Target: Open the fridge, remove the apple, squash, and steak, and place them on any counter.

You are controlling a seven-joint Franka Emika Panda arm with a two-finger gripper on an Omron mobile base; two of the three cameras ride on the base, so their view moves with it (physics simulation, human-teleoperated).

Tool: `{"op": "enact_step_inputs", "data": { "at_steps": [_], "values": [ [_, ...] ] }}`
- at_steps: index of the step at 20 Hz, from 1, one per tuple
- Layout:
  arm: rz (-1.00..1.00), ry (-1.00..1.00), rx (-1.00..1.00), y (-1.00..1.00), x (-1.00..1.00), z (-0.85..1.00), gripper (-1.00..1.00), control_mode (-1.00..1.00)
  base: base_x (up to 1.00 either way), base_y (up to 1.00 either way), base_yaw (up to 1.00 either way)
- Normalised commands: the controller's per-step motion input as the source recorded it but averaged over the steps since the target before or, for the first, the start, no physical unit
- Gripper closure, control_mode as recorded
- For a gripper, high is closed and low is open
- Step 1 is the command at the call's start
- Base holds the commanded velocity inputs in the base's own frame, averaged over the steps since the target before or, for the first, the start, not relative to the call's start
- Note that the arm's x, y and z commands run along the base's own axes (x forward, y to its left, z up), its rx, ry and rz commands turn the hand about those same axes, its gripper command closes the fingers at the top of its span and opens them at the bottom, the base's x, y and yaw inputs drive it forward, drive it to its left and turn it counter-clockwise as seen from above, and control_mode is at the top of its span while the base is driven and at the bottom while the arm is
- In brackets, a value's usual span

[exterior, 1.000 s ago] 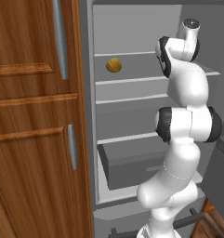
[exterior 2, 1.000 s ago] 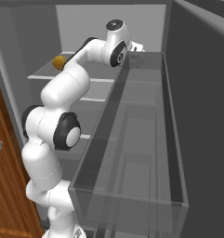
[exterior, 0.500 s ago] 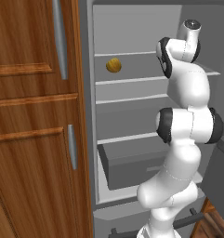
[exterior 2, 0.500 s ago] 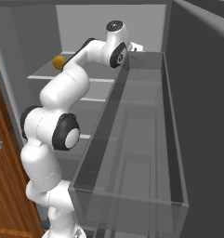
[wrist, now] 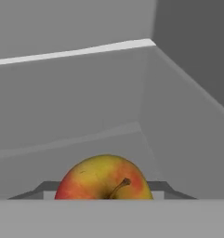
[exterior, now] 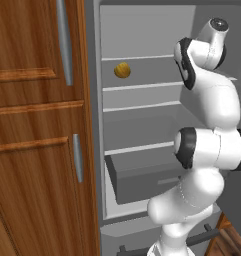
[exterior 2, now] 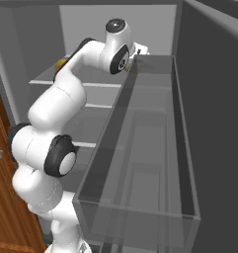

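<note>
The fridge (exterior: 142, 30) stands open, and my arm reaches onto its upper shelf at the right. In the hand view the apple (wrist: 103, 179), red-orange with a yellow patch and its stem toward me, sits between the dark fingertips (wrist: 44, 188) of my gripper (wrist: 104, 189). The jaws press on both of its sides, so the gripper is shut on it. The squash (exterior: 122, 70) rests on the same upper shelf further left, apart from the hand; a sliver of the squash (exterior 2: 61, 62) shows behind my arm. The steak and the counter are out of view.
A brown wooden cabinet (exterior: 37, 130) with silver handles flanks the fridge on the left. The open fridge door (exterior 2: 214, 123) with its clear door bin (exterior 2: 140, 163) runs along my right side. A grey drawer (exterior: 142, 175) sticks out below the shelves.
The hand has risen very slightly on the upper shelf. The squash has stayed where it was.
</note>
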Motion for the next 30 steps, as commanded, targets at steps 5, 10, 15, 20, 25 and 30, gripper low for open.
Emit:
{"op": "enact_step_inputs", "data": {
  "at_steps": [5,10,15,20,25,30],
  "values": [
    [0.00,-0.14,-0.02,0.53,-1.00,0.00,1.00,-1.00,0.00,0.00,0.00],
    [0.00,0.00,-0.01,0.55,-1.00,0.21,1.00,-1.00,0.00,0.00,0.00],
    [0.00,0.11,0.00,0.51,-1.00,0.65,1.00,-1.00,0.00,0.00,0.00],
    [0.05,0.19,0.00,0.44,-1.00,0.37,1.00,-1.00,0.00,0.00,0.00],
    [0.15,0.03,0.00,0.54,-1.00,-0.05,1.00,-1.00,0.00,0.00,0.00],
    [0.18,0.00,0.05,0.29,-0.99,-0.37,1.00,-1.00,0.00,0.00,0.00]
  ]
}}
